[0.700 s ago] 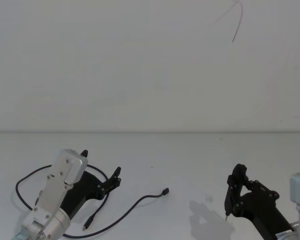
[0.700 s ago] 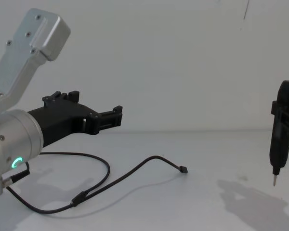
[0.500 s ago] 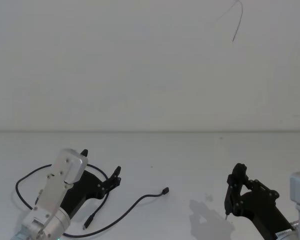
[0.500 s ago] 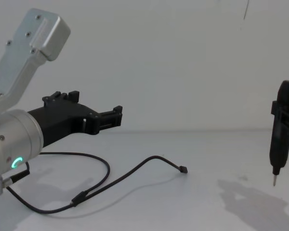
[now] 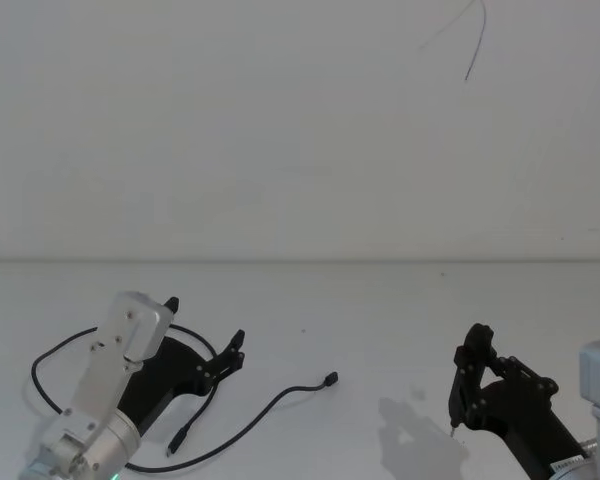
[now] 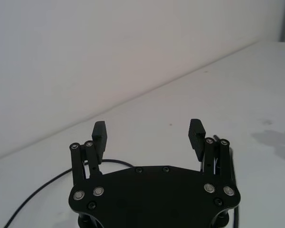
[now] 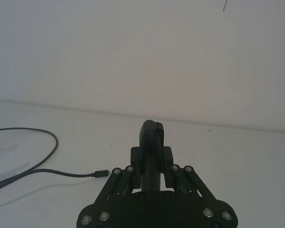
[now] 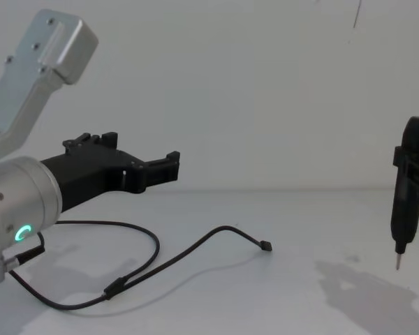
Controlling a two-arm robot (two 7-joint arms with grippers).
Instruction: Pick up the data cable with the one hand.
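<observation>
The data cable [image 5: 280, 398] lies slack on the white table, a thin black line looping left under my left arm, with one plug [image 5: 330, 380] toward the middle. In the chest view its inline junction [image 8: 113, 287] rests near the front. The one hand, my left gripper [image 5: 204, 320], hovers open above the cable's loop with nothing between its fingers [image 6: 99, 135]; its wrist ring glows green [image 8: 22, 233]. The cable [image 6: 47, 183] curves below it. At the right, my right gripper [image 5: 475, 375] is shut on a black pen-like tool [image 8: 405, 202] held tip down.
The white table [image 5: 380, 310] runs back to a plain white wall. A thin dark wire [image 5: 475, 45] hangs high on the wall. The tool's shadow [image 8: 363, 286] falls on the table at the right. Open tabletop lies between the two arms.
The left arm has shifted very slightly, its silver wrist housing leaning a little more to the left. The cable and the right arm are where they were.
</observation>
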